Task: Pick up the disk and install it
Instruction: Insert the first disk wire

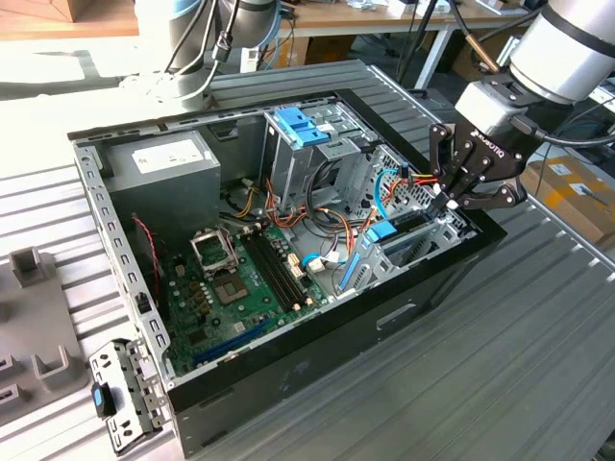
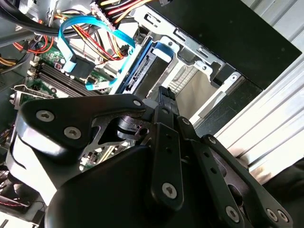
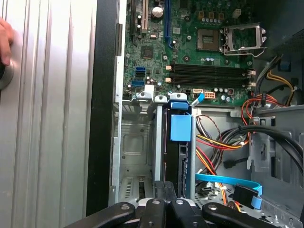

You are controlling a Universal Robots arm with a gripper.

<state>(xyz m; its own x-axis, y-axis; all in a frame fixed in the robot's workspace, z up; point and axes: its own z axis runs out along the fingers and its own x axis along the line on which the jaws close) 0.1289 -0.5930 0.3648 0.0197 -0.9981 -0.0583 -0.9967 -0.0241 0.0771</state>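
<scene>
One disk (image 3: 180,129) stands in its slot (image 3: 158,142) at three o'clock in the exterior view; the hand (image 1: 448,204), pressed together, should push it straight, gently.

Board (image 1: 231,288) green; case (image 1: 384,322) black; gripper (image 1: 450,204) black; table (image 1: 519,370) grey, ribbed; disk (image 3: 180,127) w/ blue rail; flat cable (image 3: 223,179) lt blue; wires (image 3: 216,142) red/orange/yellow.

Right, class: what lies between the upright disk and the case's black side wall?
A vacant metal bay slot, between disk and black side wall in the first wrist view.
</scene>
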